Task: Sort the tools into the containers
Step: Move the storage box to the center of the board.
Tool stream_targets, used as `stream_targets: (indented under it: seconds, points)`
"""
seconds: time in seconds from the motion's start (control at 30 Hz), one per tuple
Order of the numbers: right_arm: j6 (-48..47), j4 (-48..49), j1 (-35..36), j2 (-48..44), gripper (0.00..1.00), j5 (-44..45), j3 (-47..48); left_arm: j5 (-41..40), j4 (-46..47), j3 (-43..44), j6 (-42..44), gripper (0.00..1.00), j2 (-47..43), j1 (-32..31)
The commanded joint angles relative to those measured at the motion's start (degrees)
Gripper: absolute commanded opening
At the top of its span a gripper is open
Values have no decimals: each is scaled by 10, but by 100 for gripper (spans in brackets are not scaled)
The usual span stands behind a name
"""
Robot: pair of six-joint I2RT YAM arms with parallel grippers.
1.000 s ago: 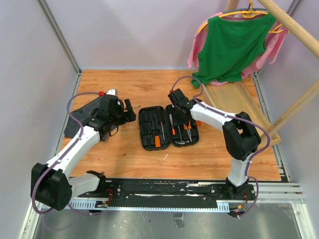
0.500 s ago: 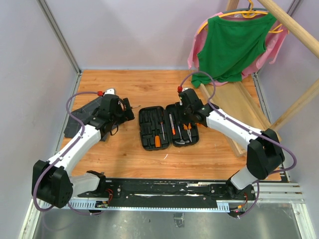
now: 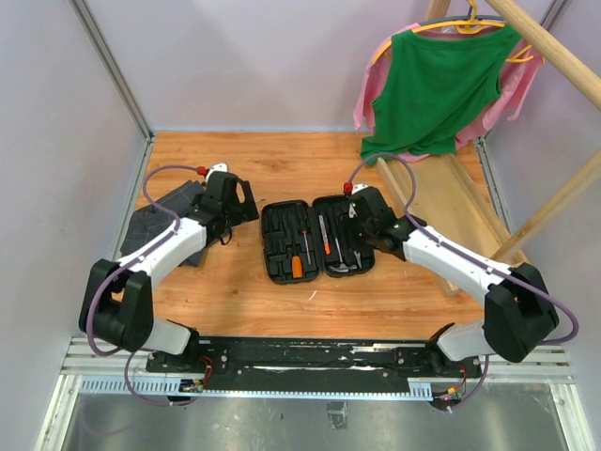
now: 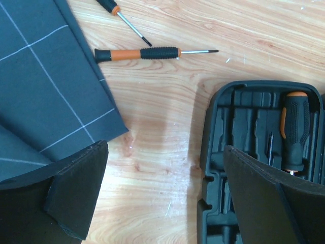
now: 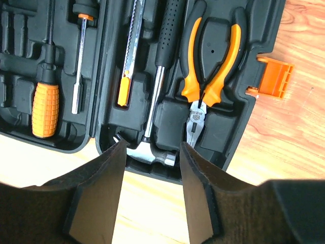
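The black tool case (image 3: 270,268) lies open in the middle of the table. In the right wrist view its right half (image 5: 264,30) holds the black-handled hammer (image 5: 163,61) and the orange-black pliers (image 5: 210,61). An orange-handled screwdriver (image 5: 44,108) and a thin one (image 5: 77,76) lie in the left half. My right gripper (image 5: 151,195) hovers open and empty just off the case's edge by the hammer head. Two screwdrivers (image 4: 152,53) (image 4: 127,23) lie loose on the wood beside the cloth. My left gripper (image 4: 167,203) stands wide open over bare table between cloth and case (image 4: 238,127).
A dark grey folded cloth (image 3: 150,225) lies at the left. A long wooden tray (image 3: 451,197) leans at the back right under a green shirt (image 3: 437,85) on a hanger. The case's orange latch (image 5: 274,76) sticks out on the right. Walls close in the table.
My right gripper has drawn back from over the case's right half toward its right side, and its jaws have opened. The left gripper has come down a little, still open.
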Motion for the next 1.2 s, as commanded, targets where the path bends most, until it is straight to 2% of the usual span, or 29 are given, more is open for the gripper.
stream_targets:
  seconds: [0.0,0.27,0.57,0.93,1.17]
  points:
    - [-14,2,0,-31,49,13,-10,11,42,25,0,99,34,5]
    - [3,2,-2,-51,54,28,-26,140,102,-33,-45,99,63,5]
    - [9,2,-2,-50,57,13,-21,201,145,-51,-56,99,101,-1]
    - [14,8,-2,-59,57,-9,-33,227,171,-31,-80,98,134,-69]
    - [19,10,-2,-77,57,14,-59,201,144,16,-64,98,134,-103]
